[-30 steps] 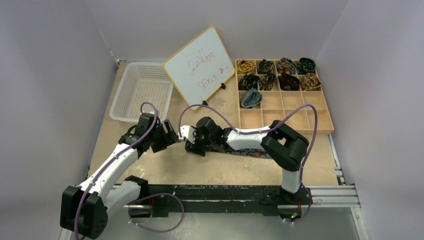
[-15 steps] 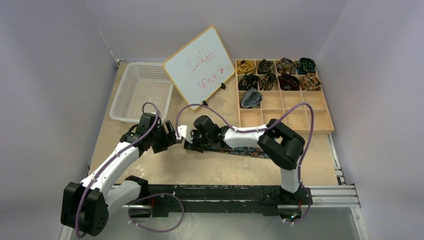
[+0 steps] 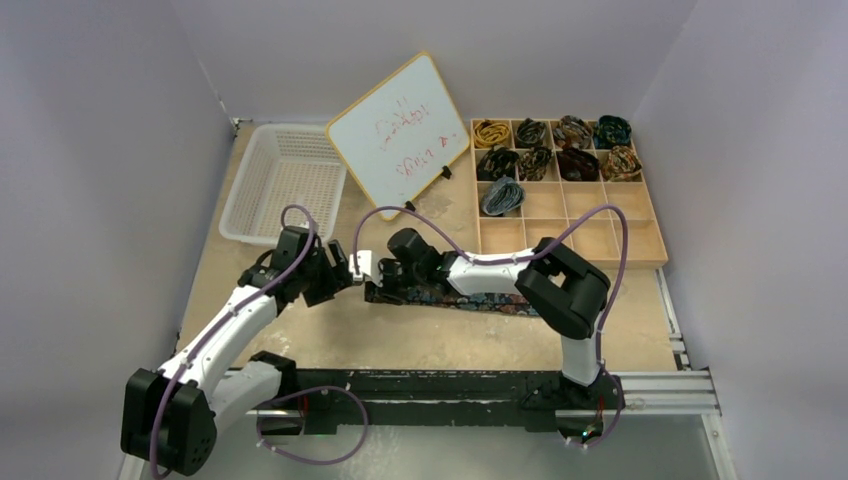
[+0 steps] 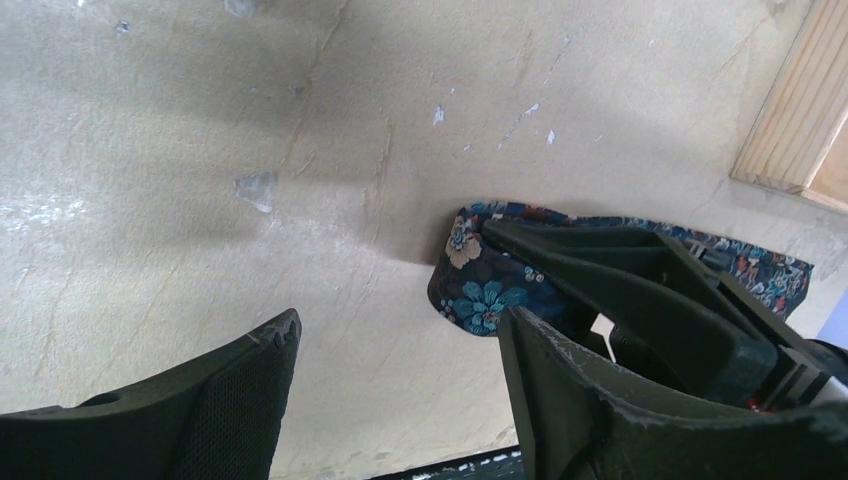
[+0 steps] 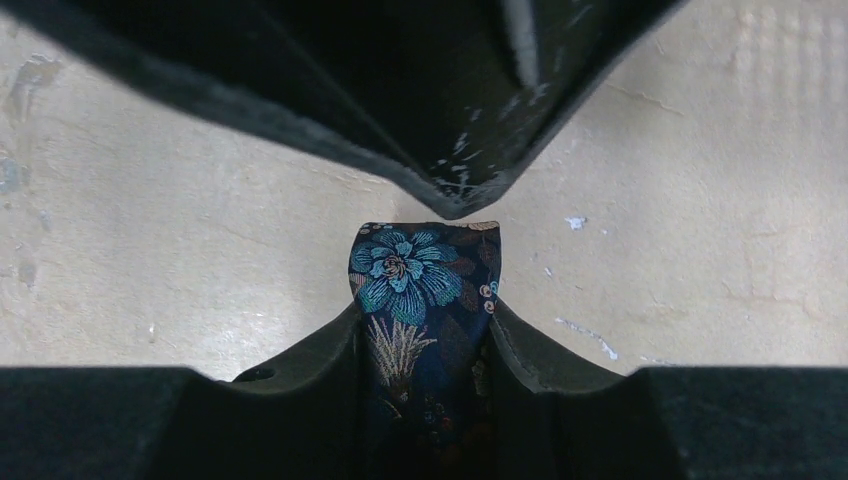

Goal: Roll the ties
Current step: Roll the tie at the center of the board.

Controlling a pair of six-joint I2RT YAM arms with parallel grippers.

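**Floral tie flat on the counter, its end pinched in the right claw**

The navy floral tie (image 3: pixel 492 303) lies flat on the counter (image 3: pixel 420 340), just in front of the arms' reach. In the top view its long axis runs from 9 o'clock to 3 o'clock, dipping a little toward 4. The 9 o'clock end is a blunt point that sticks out just past the claw holding it. The fabric is dark navy with teal-blue blossoms, cream sprigs and small red dots. In the right wrist view one large blue flower sits right at the tip (image 5: pixel 425 285).

The right claw (image 3: pixel 385 285) reaches in from 3 o'clock along the strip. It is closed across the tie's width near that end, one finger (image 5: pixel 300 365) pressed against each edge.

The left claw (image 3: pixel 345 275) sits just beyond the tip at 9 o'clock, facing the right one. Its jaws gape wide and hold nothing, with bare counter between them (image 4: pixel 395 370).

At 1 o'clock from the tie stands a wooden compartment tray (image 3: pixel 600 240). The coiled ties (image 3: pixel 535 160) fill its two far rows, one per cell, and a grey-blue coil (image 3: pixel 503 196) sits in the third row's leftmost cell. A whiteboard (image 3: pixel 398 133) leans at 11 o'clock, and a white basket (image 3: pixel 285 180) lies at 10 o'clock.
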